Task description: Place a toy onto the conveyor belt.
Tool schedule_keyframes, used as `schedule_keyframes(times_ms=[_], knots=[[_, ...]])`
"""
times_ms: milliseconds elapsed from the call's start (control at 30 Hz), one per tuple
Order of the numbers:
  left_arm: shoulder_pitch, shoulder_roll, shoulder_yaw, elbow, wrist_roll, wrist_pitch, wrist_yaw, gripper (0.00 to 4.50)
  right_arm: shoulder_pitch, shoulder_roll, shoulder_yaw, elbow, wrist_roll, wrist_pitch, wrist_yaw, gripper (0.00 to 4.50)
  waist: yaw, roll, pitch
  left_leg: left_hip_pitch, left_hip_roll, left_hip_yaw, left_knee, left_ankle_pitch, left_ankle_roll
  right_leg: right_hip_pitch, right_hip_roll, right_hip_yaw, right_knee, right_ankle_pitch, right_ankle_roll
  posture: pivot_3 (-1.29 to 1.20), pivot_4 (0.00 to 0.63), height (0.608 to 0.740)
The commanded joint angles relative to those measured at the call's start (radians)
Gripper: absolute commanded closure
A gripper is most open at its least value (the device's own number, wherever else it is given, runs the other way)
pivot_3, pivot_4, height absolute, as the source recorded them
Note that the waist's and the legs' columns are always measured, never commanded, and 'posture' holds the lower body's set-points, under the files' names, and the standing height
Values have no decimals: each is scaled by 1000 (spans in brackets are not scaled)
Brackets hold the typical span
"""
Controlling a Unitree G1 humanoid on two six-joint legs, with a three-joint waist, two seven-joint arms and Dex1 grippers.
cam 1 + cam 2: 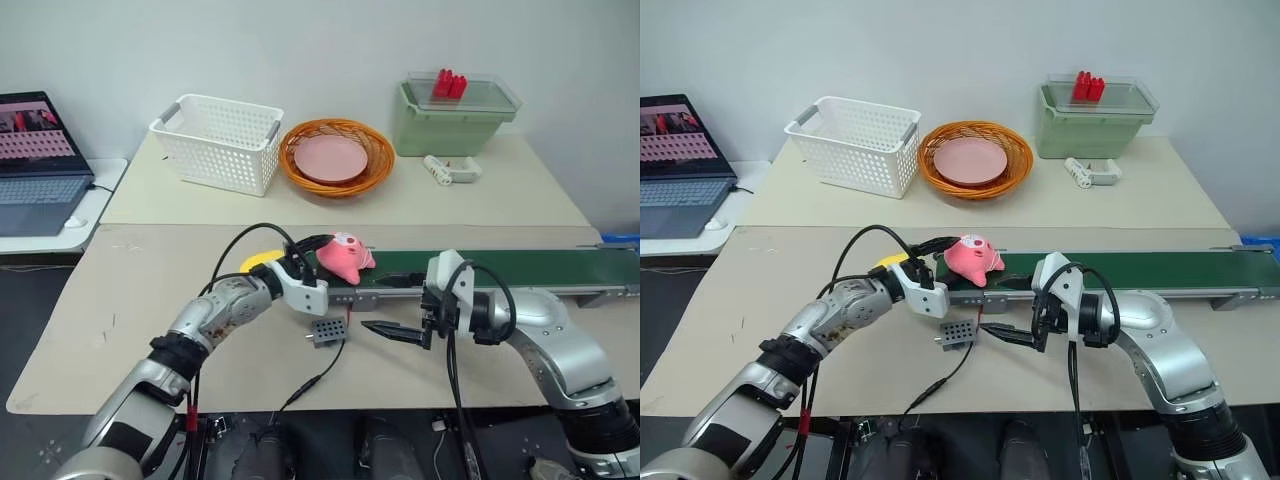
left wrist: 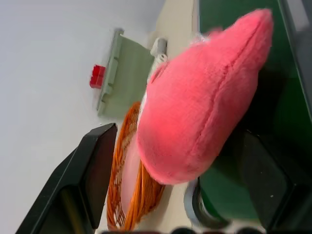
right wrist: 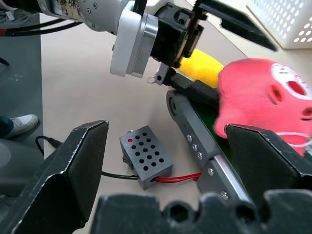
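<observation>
Left eye view first: along the back of the table (image 1: pixel 500 200) stand three containers. The white slotted basket (image 1: pixel 218 141) shows nothing inside from here. Beside it the orange woven basket (image 1: pixel 337 157) holds a pink plate (image 1: pixel 330 157). Further right the pale green bin (image 1: pixel 445 125) has a clear lid with red blocks (image 1: pixel 449 85) standing on it, and a small white part (image 1: pixel 450 169) lies on the table just in front of it.

The toy (image 1: pixel 346 256) sits on the left end of the conveyor belt (image 1: pixel 530 268), its pink body resting on the dark green surface. My left gripper (image 1: pixel 318 252) is right at it with the fingers spread wide, one on each side of the plush; from my left wrist view the toy (image 2: pixel 204 97) fills the gap between them and I cannot tell whether either finger touches it. A yellow plush (image 1: pixel 260 262) lies on the table just behind that gripper.

My right gripper (image 1: pixel 392 331) hangs in front of the belt frame, fingers apart and holding nothing, near a small grey perforated box (image 1: pixel 329 331) with a wire.
</observation>
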State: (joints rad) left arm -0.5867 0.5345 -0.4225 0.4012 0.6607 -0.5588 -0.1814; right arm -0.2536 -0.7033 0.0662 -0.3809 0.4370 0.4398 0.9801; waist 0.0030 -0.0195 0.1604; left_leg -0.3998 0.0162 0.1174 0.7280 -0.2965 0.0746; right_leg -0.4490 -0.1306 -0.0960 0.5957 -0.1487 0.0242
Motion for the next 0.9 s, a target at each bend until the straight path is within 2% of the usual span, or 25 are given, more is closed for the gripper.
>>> schedule_keyframes(times_ms=[33, 367, 500, 600, 667, 833, 900], knots=[[41, 41, 23, -34, -22, 6, -41, 612, -13, -3, -25, -12, 12, -9, 0, 0, 3, 0, 0, 0, 0, 0, 0, 0, 0, 0, 0, 0, 0, 0, 0, 0, 150, 740], [101, 81, 67, -93, -62, 24, -94, 612, -17, 11, -15, -3, 4, -19, -6, 0, 12, 0, 0, -6, -1, 0, 0, 3, -5, -6, -1, 0, 0, 0, 0, 0, 150, 740], [118, 50, 182, -115, -215, 137, -122, 612, -15, 12, -16, -3, 0, -19, -6, 0, 9, 0, 0, -7, -1, 0, 1, 3, -5, -6, -1, 0, 0, 0, 0, 0, 150, 740], [109, -1, 306, -185, -393, 299, -160, 612, -9, 7, -22, -6, 1, -20, -4, 0, 9, 0, 0, -6, -1, 0, 0, 3, -5, -6, -1, 0, 0, 0, 0, 0, 150, 740], [90, -66, 423, -266, -558, 497, -162, 612, -4, 5, -28, -7, -2, -19, -10, 0, 9, 0, 0, -6, -1, 0, 1, 4, -6, -5, -1, 0, 1, 0, 0, 0, 150, 740], [75, -189, 668, -485, -835, 921, -49, 612, -4, 31, -48, 9, -47, -36, -94, 0, 8, 0, 0, -7, -1, -1, 2, 4, -6, -4, 0, 0, 1, 1, 1, 0, 150, 740], [93, -223, 746, -570, -900, 1023, 14, 612, -11, 53, -57, 11, -72, -40, -152, 0, 5, 0, 0, -5, -1, -1, 2, 4, -6, -4, 1, 1, 1, 1, 2, 0, 150, 740]])
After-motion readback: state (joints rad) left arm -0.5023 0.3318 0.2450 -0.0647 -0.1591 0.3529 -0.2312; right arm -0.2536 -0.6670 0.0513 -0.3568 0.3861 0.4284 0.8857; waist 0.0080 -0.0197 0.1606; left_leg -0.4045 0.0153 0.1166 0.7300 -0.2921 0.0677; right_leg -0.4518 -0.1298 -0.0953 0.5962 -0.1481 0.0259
